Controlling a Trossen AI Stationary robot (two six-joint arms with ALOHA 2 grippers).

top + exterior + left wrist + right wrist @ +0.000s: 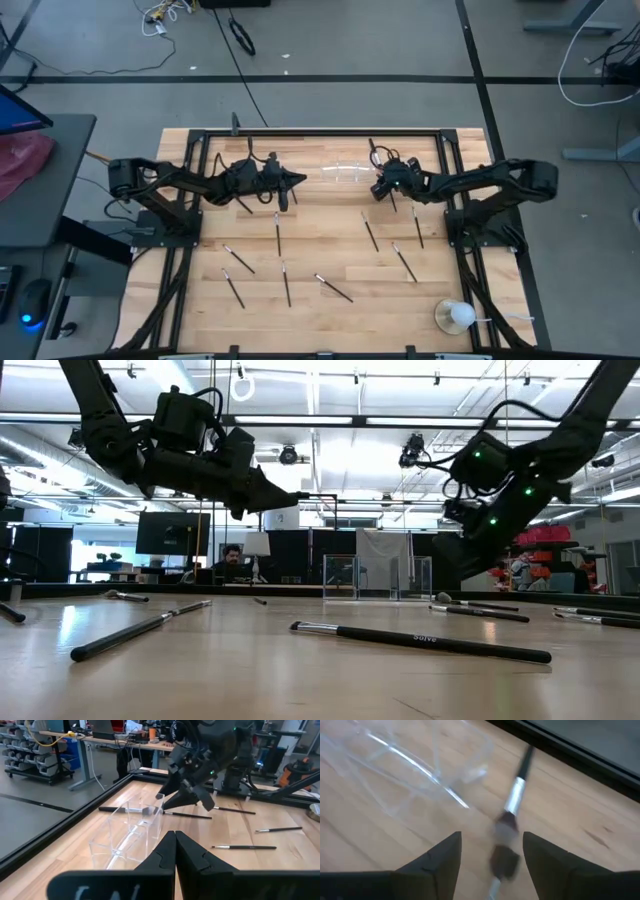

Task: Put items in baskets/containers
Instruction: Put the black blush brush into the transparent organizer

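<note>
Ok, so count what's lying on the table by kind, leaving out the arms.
Makeup brushes: 12 in view, the arms may hide more
Clear organizer: 1
White ball on clear base: 1
Total: 14

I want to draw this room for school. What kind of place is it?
Probably a robotics lab or workshop. Two robot arms work over a wooden table, with cables on the grey floor. Behind are shelves of bins and work desks, and a person at a monitor.
</note>
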